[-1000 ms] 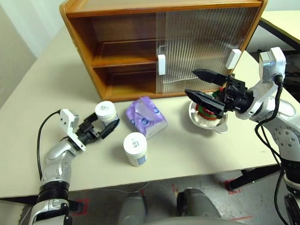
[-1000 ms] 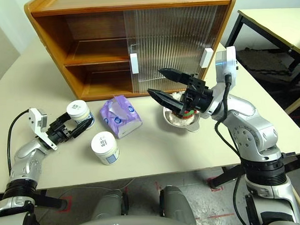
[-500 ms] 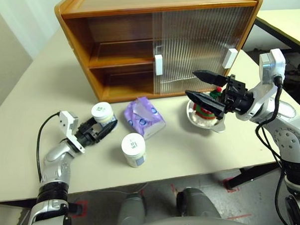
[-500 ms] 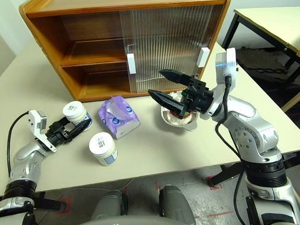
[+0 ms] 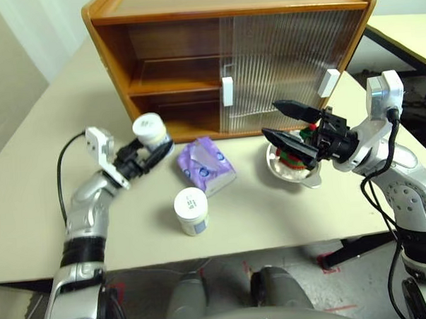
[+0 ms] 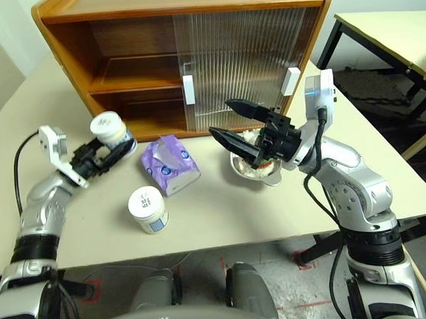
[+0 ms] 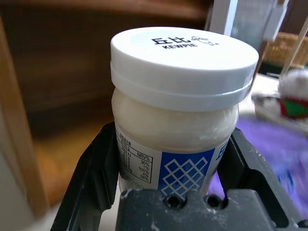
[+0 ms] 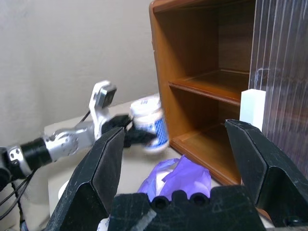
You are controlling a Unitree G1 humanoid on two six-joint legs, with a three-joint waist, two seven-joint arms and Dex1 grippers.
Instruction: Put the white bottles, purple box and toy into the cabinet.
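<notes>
My left gripper (image 5: 154,146) is shut on one white bottle (image 5: 149,129), holding it upright above the table in front of the cabinet's (image 5: 113,58) open left half. Up close, the fingers (image 7: 91,178) clamp the bottle (image 7: 180,96) below its lid. The other white bottle (image 5: 191,210) stands on the table nearer me. Beside it lies the purple box (image 5: 205,165). My right gripper (image 5: 271,119) hovers open over the toy (image 5: 295,156) in its metal bowl (image 5: 302,177) and hides part of it.
The cabinet's ribbed sliding doors (image 5: 286,64) cover its right half, and both left shelves (image 5: 174,83) are bare. The table's front edge runs close in front of the standing bottle. Another table (image 5: 405,31) stands at the far right.
My left gripper has lifted the white bottle off the table and carried it up toward the cabinet's open side. The right gripper has stayed where it was.
</notes>
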